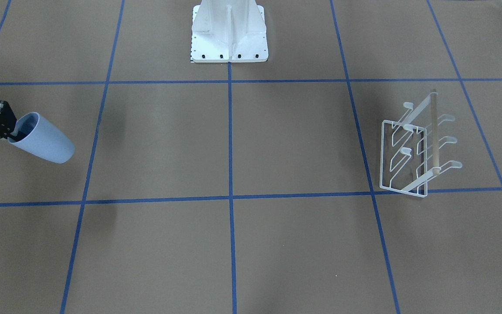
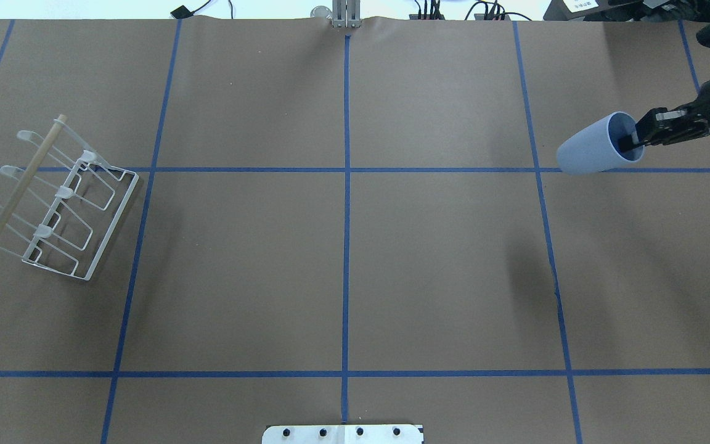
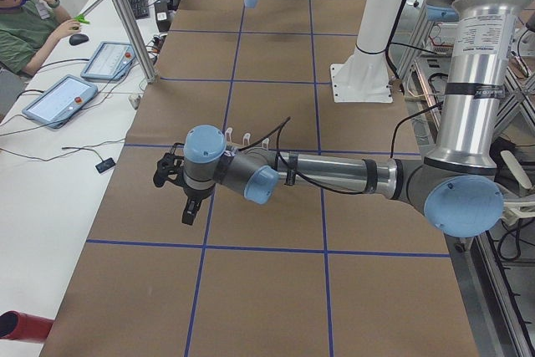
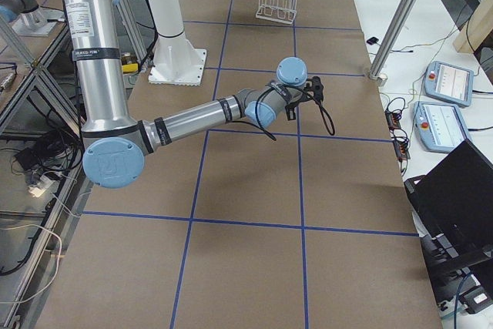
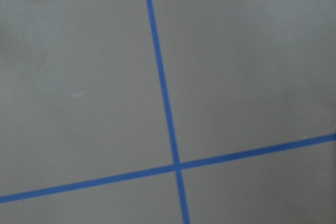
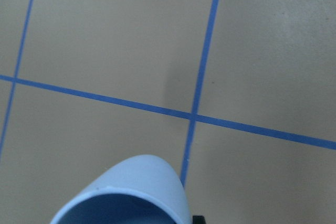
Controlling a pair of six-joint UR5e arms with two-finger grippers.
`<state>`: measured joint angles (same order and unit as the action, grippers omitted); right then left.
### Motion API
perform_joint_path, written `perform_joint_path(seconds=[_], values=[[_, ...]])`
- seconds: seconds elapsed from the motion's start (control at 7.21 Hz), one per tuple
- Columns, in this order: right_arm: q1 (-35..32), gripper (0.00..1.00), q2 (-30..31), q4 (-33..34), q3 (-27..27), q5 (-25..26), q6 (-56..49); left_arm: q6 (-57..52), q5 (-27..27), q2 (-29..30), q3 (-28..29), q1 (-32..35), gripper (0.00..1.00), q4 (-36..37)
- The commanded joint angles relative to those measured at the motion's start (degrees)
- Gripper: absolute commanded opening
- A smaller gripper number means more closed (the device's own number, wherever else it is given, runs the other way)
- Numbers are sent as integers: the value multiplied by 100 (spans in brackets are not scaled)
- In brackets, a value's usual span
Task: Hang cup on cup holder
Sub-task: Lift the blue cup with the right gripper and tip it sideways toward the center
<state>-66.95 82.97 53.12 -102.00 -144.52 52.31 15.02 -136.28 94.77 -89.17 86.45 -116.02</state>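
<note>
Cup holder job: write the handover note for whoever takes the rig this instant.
Right gripper: shut on the cup, one finger inside the rim. The cup is tilted and looks lifted off the table, at the robot's right end.
Left gripper: seen only from the side view, so open or shut cannot be told.
Cup holder: stands at the robot's left end, with no cup on it.
Done: cup grasped.
Left: carry the cup across to the cup holder, hang it there, release.
</note>
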Motion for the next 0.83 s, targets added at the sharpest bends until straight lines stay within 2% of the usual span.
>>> perform_joint_path(seconds=[0.0,0.28,0.55,0.69], values=[[314,0,-105,-1753,-4,56,2336,1174,-470,24,-4,-111,99,-1364],[568,0,-149,-2488,-74,100,3335,3006,-707,24,-13,-391,99,-2796],[753,0,-560,-3251,-83,152,4684,5499,-638,33,-4,-987,99,-4885],[963,0,-684,-3507,-153,335,5197,6469,-541,59,-22,-1112,99,-5635]])
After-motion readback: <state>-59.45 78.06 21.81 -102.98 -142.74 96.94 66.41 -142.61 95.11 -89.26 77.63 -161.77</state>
